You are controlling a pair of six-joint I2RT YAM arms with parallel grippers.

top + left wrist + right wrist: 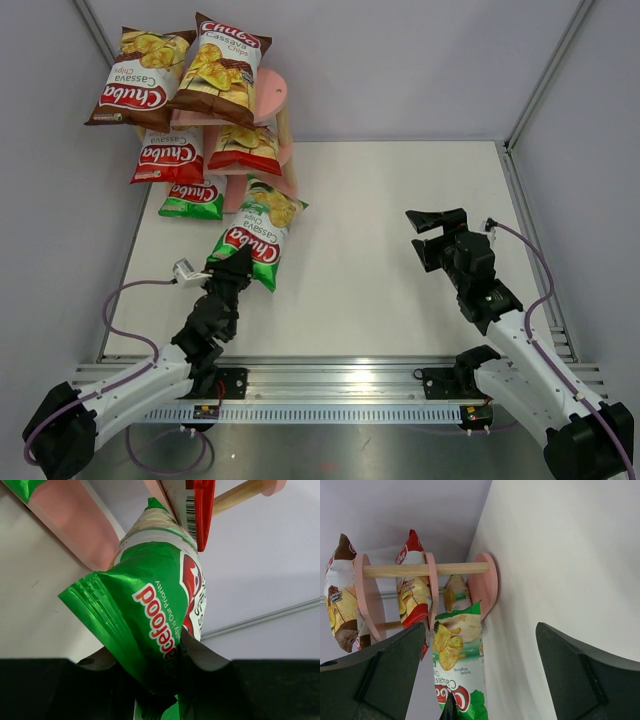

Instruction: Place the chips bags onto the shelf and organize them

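Two brown bags (135, 78), two red bags (168, 155), two green bags (255, 235), one shelf (271, 95).

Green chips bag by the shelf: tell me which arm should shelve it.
Left. The left claw grips the near end of the green bag, whose far end lies by the shelf. The right claw hangs open across the table, empty.

The white table (400, 250) carries the pink shelf (272, 95) at its far left corner. Top tier: two brown bags (135, 80) side by side, overhanging the board. Middle tier: two red-white bags (168, 155) side by side. Bottom tier: one green bag (193, 198) at the left. A second green bag (255, 235) slants from the shelf's foot toward the near side; whether it rests on the table cannot be told.
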